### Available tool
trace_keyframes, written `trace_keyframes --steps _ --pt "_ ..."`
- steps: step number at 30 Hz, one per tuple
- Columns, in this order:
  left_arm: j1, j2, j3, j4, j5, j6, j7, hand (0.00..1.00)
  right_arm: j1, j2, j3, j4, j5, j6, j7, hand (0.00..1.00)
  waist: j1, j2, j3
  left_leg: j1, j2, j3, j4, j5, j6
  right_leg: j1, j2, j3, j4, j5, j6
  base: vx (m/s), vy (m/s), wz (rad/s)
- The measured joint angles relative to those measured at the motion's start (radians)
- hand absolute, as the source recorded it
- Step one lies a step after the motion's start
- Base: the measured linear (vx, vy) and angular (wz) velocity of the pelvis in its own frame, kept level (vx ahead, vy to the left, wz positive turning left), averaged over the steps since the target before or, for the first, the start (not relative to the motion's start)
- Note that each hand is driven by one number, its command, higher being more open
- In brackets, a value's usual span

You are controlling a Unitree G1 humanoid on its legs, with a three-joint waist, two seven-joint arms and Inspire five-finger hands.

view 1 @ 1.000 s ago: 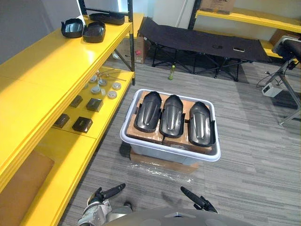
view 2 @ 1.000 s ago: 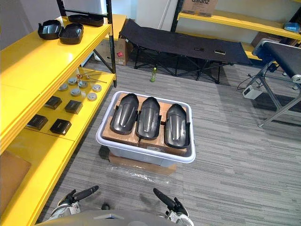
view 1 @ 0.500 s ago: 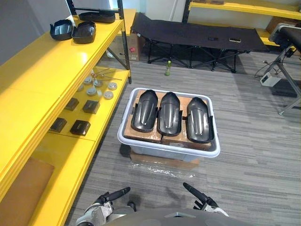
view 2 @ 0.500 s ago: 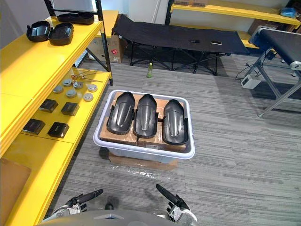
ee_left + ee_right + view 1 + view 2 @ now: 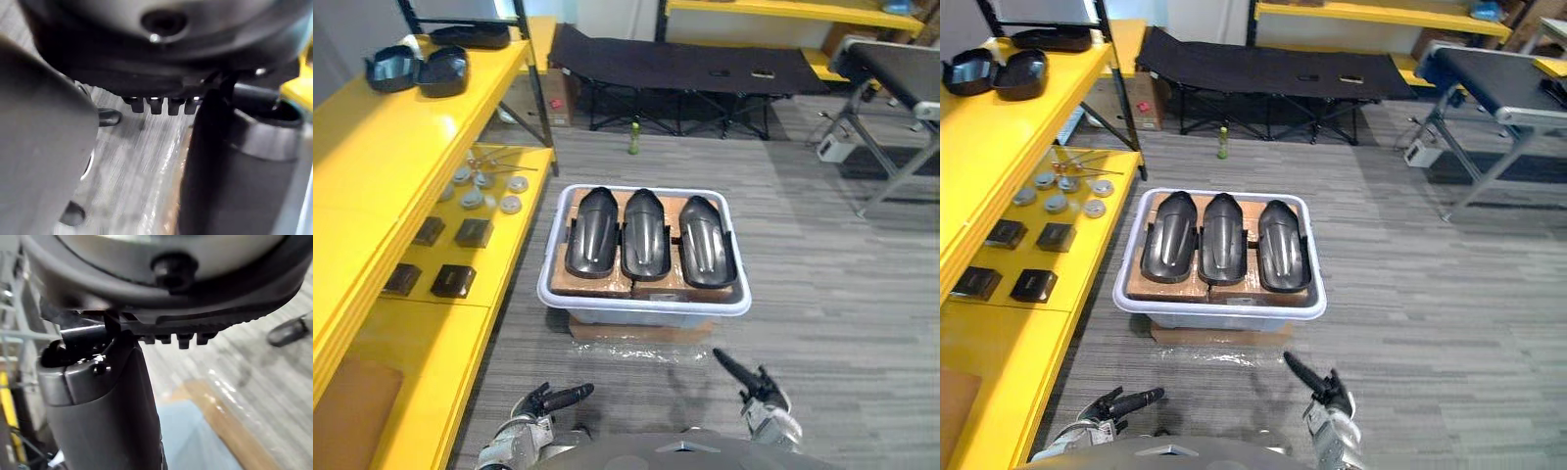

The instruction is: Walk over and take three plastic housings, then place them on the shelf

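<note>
Left hand (image 5: pixel 551 399) and right hand (image 5: pixel 751 382) held low, well short of the white bin (image 5: pixel 644 306), fingers straight, both empty

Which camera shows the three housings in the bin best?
Left eye view: all three housings lie side by side, unobstructed, mid-frame in the white bin. The right eye view shows the same row off-centre. The wrist views face the floor.

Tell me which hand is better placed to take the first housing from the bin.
Right, marginally. The right hand stretches open fingers toward the white bin, nearest the right-most housing; the left hand sits farther back, pointing sideways. Both are short of the bin.
</note>
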Motion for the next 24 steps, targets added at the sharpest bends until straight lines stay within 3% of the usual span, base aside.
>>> trace_keyframes --steps 3,7,11,13,14,16,19,22,24 --pt "0.012 0.006 0.000 -0.038 -0.001 0.002 0.009 1.00 0.028 0.001 -0.023 -0.063 0.000 -0.026 -0.001 1.00 -0.004 -0.006 0.020 -0.004 0.032 -0.003 0.068 -0.014 0.005 -0.019 0.006 0.001 0.063 0.049 -0.026 0.06 0.030 -0.11" --pt "0.023 0.016 0.001 -0.061 -0.047 0.000 0.041 1.00 0.066 0.014 -0.023 -0.125 0.002 -0.064 -0.004 1.00 -0.006 0.033 0.037 -0.014 0.071 -0.016 0.145 -0.057 0.019 -0.035 0.010 -0.001 0.111 0.131 -0.002 0.05 0.054 0.07" --pt "0.055 0.038 0.015 -0.050 -0.115 -0.011 0.069 1.00 0.063 0.061 -0.020 -0.146 0.000 -0.082 -0.019 1.00 0.009 0.033 0.035 -0.035 0.088 -0.027 0.210 -0.092 0.013 0.000 0.045 0.000 0.022 0.131 0.000 0.05 -0.011 0.11" --pt "0.084 0.020 0.034 -0.042 -0.114 -0.040 0.072 1.00 0.061 0.073 -0.016 -0.188 -0.009 -0.087 -0.034 1.00 0.025 0.041 0.037 -0.096 0.118 -0.027 0.357 -0.156 0.006 0.030 0.064 -0.003 -0.022 0.119 -0.004 0.03 -0.127 -0.12" --pt "0.111 -0.012 0.054 -0.037 -0.106 -0.060 0.071 1.00 0.061 0.069 -0.012 -0.269 -0.044 -0.086 -0.059 1.00 0.036 0.070 0.047 -0.181 0.168 -0.034 0.529 -0.217 0.009 0.059 0.093 -0.010 -0.084 0.097 -0.004 0.01 -0.114 -0.11" --pt "0.122 -0.028 0.078 -0.037 -0.100 -0.064 0.062 1.00 0.061 0.052 -0.012 -0.337 -0.076 -0.086 -0.075 1.00 0.049 0.083 0.054 -0.229 0.180 -0.052 0.610 -0.232 0.015 0.070 0.098 -0.009 -0.125 0.067 0.010 -0.01 -0.130 -0.10" --pt "0.117 -0.040 0.079 -0.036 -0.068 -0.080 0.052 1.00 0.037 -0.030 -0.041 -0.435 -0.117 -0.079 -0.111 1.00 0.046 0.103 0.056 -0.239 0.178 -0.088 0.597 -0.226 0.002 0.080 0.102 -0.009 -0.162 0.056 0.017 -0.01 -0.101 -0.01" --pt "0.115 -0.039 0.070 -0.037 -0.037 -0.071 0.024 1.00 0.013 -0.100 -0.090 -0.536 -0.161 -0.067 -0.177 1.00 0.033 0.105 0.061 -0.200 0.161 -0.107 0.499 -0.211 -0.026 0.063 0.107 0.000 -0.161 0.056 0.018 -0.06 -0.034 -0.11" --pt "0.107 -0.034 0.070 -0.036 -0.001 -0.059 0.017 1.00 -0.019 -0.138 -0.110 -0.546 -0.162 -0.065 -0.203 1.00 0.026 0.100 0.063 -0.206 0.150 -0.102 0.456 -0.212 -0.029 0.018 0.101 0.018 -0.145 0.054 0.019 -0.14 0.018 -0.29"
